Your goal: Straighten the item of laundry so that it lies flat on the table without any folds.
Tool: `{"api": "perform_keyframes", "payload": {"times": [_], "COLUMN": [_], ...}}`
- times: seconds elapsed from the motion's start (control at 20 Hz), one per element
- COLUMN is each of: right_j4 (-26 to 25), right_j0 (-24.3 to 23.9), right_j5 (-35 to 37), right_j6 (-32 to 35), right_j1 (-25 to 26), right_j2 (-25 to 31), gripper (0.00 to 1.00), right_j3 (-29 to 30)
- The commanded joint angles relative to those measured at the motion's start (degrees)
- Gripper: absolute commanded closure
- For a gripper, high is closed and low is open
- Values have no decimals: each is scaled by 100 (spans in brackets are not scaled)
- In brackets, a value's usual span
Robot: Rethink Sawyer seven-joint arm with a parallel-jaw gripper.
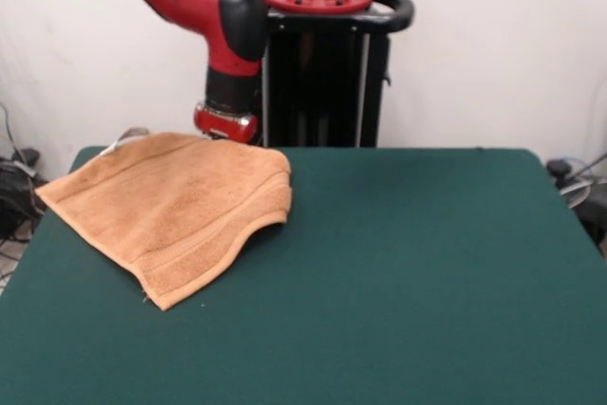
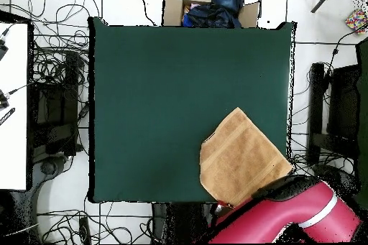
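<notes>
The orange-tan towel (image 1: 175,206) lies on the dark green table (image 1: 408,272) at its far left corner in the front view, doubled over, with a curved folded edge on its right side. A stripe band runs near its front edge and a small white tag (image 1: 116,146) shows at its far edge. In the overhead view the towel (image 2: 241,157) lies at the table's (image 2: 158,98) bottom right, one corner reaching the edge. My gripper (image 1: 226,128) is down at the towel's far edge, its tip hidden behind the cloth. In the overhead view the red arm (image 2: 287,217) covers it.
The black pedestal (image 1: 322,73) stands behind the table's far edge. A cardboard box with dark blue clothes (image 2: 212,8) sits beyond the opposite edge. Cables cover the floor on both sides (image 2: 54,62). A white desk (image 2: 13,105) stands at the overhead view's left.
</notes>
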Motion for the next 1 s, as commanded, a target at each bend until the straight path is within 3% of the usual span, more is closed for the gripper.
{"api": "perform_keyframes", "payload": {"times": [0.05, 0.4, 0.7, 1.0], "right_j4": [389, 83, -102, -145], "right_j0": [64, -83, -83, 225], "right_j5": [2241, 3410, 3193, 3679], "right_j6": [704, 689, 823, 704], "right_j1": [85, -340, -437, -1786], "right_j2": [610, 663, 679, 545], "gripper": [100, 100, 100, 100], "right_j3": [-457, -169, -141, 521]}}
